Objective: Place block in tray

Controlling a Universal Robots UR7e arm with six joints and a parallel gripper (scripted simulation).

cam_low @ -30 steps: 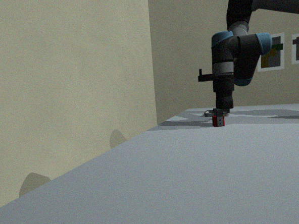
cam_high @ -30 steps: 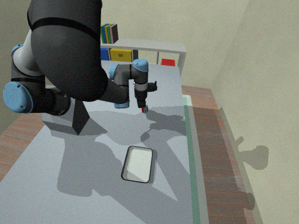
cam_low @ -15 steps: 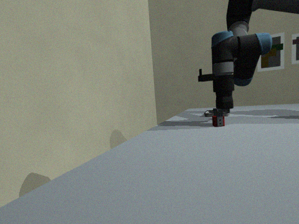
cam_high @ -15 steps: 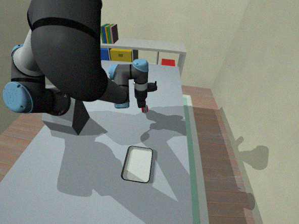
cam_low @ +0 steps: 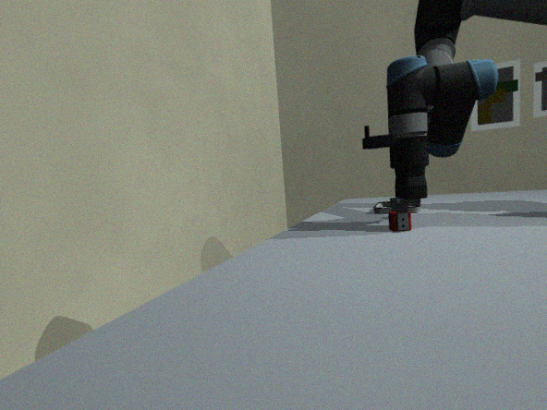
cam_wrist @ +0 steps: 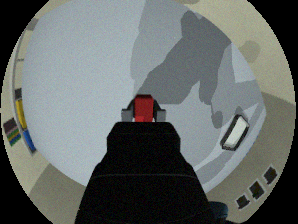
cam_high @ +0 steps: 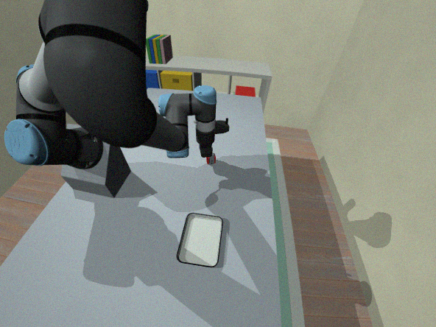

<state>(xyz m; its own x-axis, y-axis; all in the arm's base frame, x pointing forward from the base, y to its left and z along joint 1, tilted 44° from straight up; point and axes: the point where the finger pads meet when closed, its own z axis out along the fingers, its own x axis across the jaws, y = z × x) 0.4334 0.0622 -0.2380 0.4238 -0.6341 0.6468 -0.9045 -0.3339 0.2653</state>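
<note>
We have our gripper (cam_high: 211,160) clamped on the red block (cam_low: 399,221); lifting and carrying it to the white tray (cam_high: 183,239) remain.

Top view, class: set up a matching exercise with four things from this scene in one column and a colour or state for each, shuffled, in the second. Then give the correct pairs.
Things
1. block
2. tray
3. gripper
4. stripe along the table edge

Colour or state
A. green
B. shut on something
C. red, down at the table surface
D. white floor, nothing in it

Pairs: 1-C, 2-D, 3-B, 4-A
</note>
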